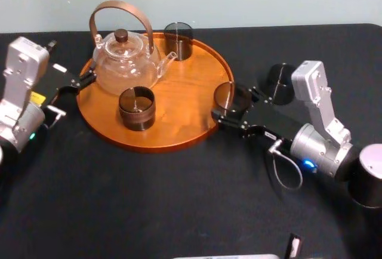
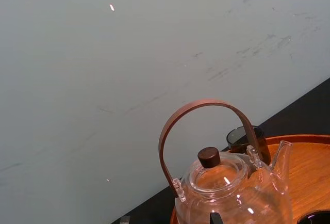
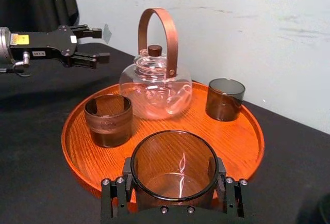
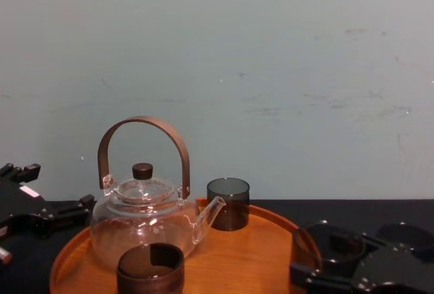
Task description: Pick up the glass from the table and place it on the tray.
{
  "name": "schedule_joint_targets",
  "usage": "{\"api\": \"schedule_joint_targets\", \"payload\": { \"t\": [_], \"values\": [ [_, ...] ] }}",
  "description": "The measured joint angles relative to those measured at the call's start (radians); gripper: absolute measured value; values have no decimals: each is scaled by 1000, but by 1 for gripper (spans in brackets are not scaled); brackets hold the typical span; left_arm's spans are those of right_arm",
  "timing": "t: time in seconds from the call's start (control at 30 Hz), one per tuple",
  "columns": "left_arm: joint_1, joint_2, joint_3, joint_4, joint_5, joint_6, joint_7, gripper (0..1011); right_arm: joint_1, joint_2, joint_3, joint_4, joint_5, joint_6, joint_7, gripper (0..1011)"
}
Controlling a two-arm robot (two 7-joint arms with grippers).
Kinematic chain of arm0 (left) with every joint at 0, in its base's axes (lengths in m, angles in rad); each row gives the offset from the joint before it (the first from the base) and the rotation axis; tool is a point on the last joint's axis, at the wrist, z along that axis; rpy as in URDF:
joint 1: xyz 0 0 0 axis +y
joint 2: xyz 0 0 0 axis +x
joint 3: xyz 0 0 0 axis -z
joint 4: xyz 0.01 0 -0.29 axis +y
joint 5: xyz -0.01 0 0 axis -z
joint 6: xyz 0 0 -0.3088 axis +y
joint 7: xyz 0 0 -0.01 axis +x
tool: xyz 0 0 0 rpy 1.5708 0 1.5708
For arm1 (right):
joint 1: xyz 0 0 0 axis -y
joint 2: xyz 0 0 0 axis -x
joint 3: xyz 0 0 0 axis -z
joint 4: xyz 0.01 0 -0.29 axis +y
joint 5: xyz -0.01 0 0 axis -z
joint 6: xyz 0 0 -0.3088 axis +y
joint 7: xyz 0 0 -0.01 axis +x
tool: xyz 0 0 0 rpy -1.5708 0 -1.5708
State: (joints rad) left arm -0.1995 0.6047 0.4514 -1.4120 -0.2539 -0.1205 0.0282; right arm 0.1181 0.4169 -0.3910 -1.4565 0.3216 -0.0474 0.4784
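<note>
Right gripper (image 1: pixel 234 107) jaws hold smoked glass (image 3: pixel 172 167) at right rim of tray (image 1: pixel 185 92): clear rim, lower level onto bare wood; left gripper (image 3: pixel 99 43) idle off its left rim, jaws apart.

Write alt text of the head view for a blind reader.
The right gripper, jaws shut on a smoky glass, holds it at the right rim of a wooden tray on a black table. The tray carries a glass teapot and two dark cups. The left gripper sits open by its left edge.

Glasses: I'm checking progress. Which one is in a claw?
The glass at the tray's right rim: it alone is gripped by the right claw.
</note>
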Motion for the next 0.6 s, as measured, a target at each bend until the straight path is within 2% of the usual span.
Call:
{"api": "schedule_joint_targets", "payload": {
  "t": [0.27, 0.6],
  "values": [
    [0, 0, 0, 0, 0, 0, 0, 1001, 44, -25, -26, 38, -4, 1, 13, 904],
    [0, 0, 0, 0, 0, 0, 0, 1001, 114, -67, -68, 119, -17, -20, 37, 904]
  ]
}}
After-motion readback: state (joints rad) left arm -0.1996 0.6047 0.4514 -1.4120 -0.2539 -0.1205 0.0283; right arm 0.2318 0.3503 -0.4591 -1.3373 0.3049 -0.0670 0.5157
